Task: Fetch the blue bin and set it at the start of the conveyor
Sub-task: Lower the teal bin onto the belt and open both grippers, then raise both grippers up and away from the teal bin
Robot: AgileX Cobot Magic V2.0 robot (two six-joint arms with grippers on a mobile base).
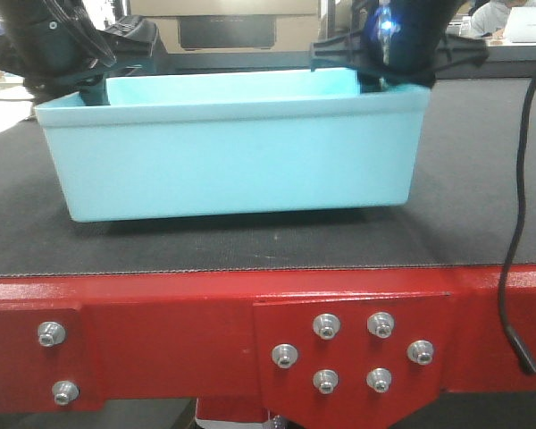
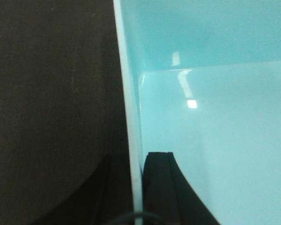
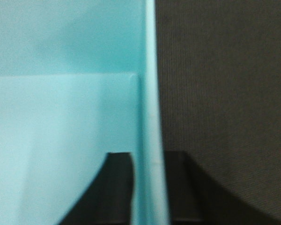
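The pale aqua blue bin [image 1: 237, 156] is held slightly tilted just above the black belt of the conveyor start [image 1: 482, 179], close behind its red bolted frame [image 1: 161, 322]; a dark shadow lies under its base. My left gripper [image 1: 87, 70] straddles the bin's left wall. In the left wrist view, one finger [image 2: 159, 187] is inside the bin [image 2: 215, 140] and the other is outside, with the rim pinched between them. My right gripper [image 1: 386, 64] clamps the right wall the same way: an inner finger [image 3: 117, 187] and an outer finger [image 3: 178, 187] press on the bin wall [image 3: 152, 140].
A black cable [image 1: 518, 223] hangs down over the belt's right side and the red frame. Silver bolts [image 1: 353, 353] cluster on the frame's front. Beyond the belt stand a brown cabinet [image 1: 228, 27] and a seated person [image 1: 509, 18] at the far right.
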